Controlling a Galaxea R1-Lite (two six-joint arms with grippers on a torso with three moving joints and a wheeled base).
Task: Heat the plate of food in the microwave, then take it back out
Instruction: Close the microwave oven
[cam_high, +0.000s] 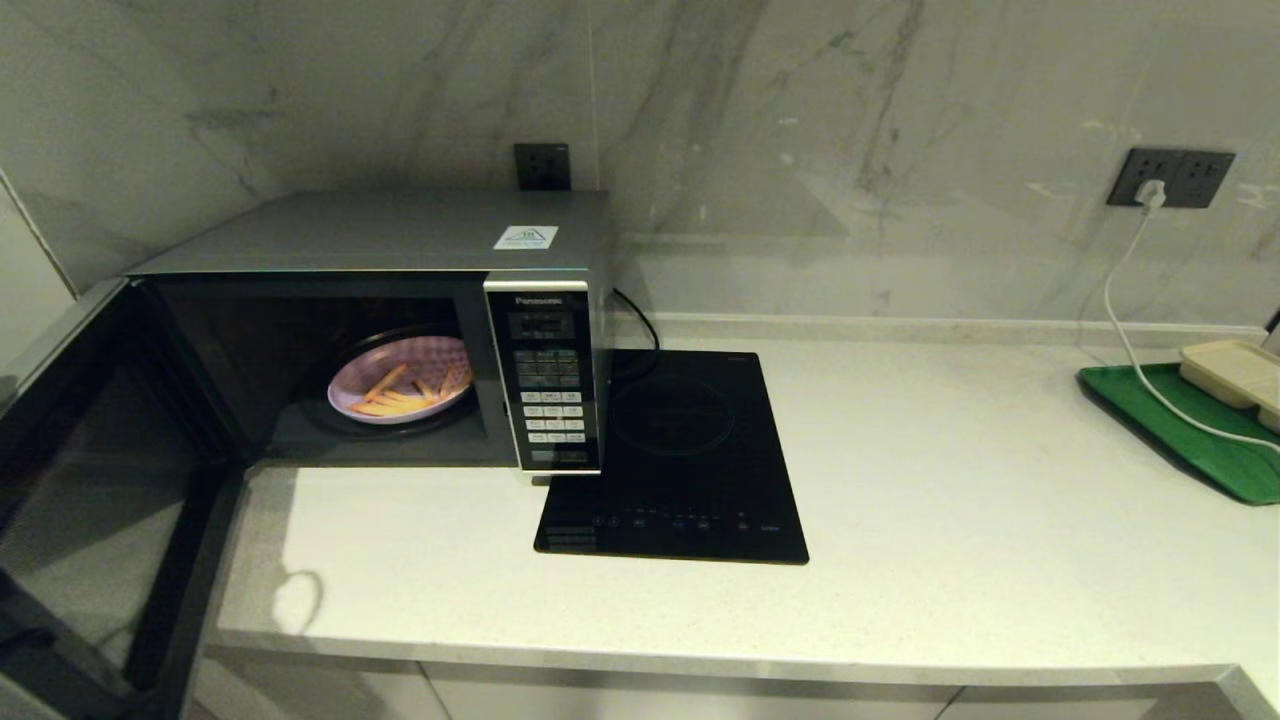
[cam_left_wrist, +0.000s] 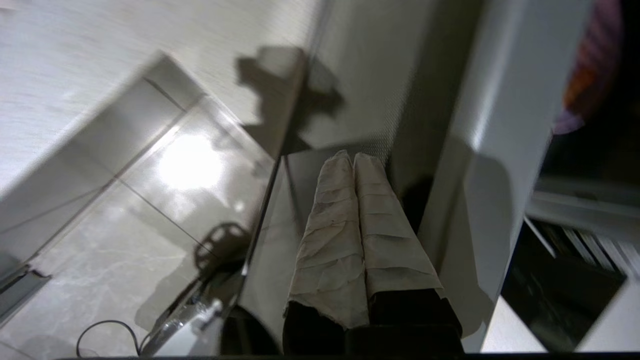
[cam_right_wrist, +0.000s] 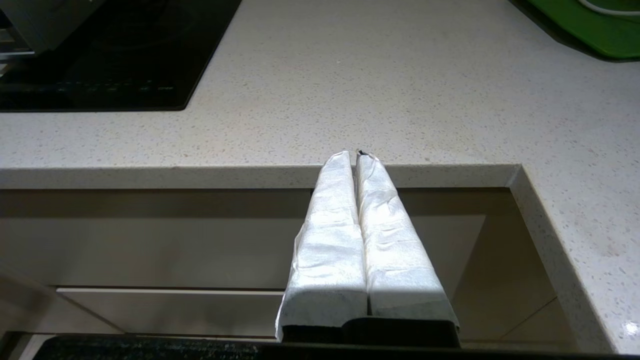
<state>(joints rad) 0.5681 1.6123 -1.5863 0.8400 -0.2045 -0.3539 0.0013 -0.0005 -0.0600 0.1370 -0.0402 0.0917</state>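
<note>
Open door (cam_high: 90, 480), Panasonic microwave (cam_high: 400, 240), plate of food (cam_high: 400, 390)

A white countertop (cam_high: 950, 480) carries a black induction cooktop (cam_high: 680, 460) at its left; far right of the cooktop lies a green tray (cam_high: 1180, 430) bearing a beige tray (cam_high: 1235, 372); a white cable (cam_high: 1125, 330) crosses the green one.

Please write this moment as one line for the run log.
microwave: door open | plate of food: inside | left gripper: shut, empty, near door | right gripper: shut, empty, by counter edge
</note>
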